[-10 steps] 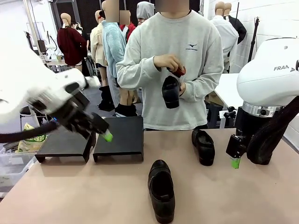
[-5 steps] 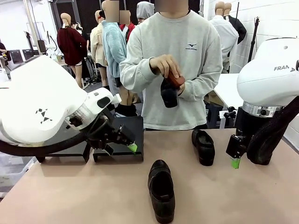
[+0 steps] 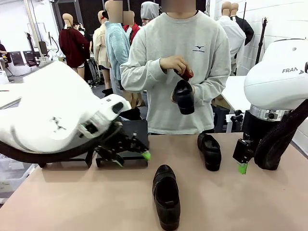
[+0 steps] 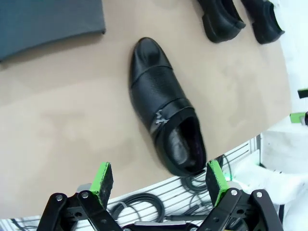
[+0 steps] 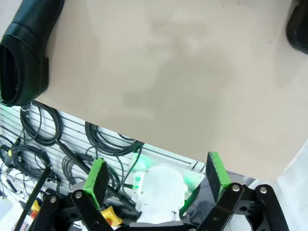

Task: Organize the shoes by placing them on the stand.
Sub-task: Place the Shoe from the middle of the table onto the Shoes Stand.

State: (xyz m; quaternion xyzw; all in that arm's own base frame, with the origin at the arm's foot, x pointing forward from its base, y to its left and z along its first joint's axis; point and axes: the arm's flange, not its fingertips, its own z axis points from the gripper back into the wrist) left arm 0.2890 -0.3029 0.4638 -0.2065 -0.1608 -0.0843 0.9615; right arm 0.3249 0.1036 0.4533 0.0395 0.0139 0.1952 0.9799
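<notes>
Step in hand: the approach to a first pick is judged to be under way, with no shoe seen on the stand (image 3: 131,137), though part of its top is hidden by the left arm.
Left gripper (image 3: 132,158): held high over the worktop, well in front of the stand, jaws wide apart and nothing between them.
Near shoe (image 3: 166,195): laid on the worktop (image 3: 82,202) in front of the stand and to its right, apart from it, upright on its sole; in the left wrist view it is framed between the green pads.
Two further shoes (image 4: 219,17): set side by side on the worktop, farther right of the stand than the near shoe.
Held shoe (image 3: 184,97): kept off the worktop by the person, above and to the right of the stand, with a hand (image 3: 173,63) over it.
Right gripper (image 5: 156,178): parked well to the right of the stand, jaws spread, empty.
Next move: the left gripper is expected to be brought away from the stand and down over the near shoe, closed across its sides, after which a lift to the stand's top would be called for.
</notes>
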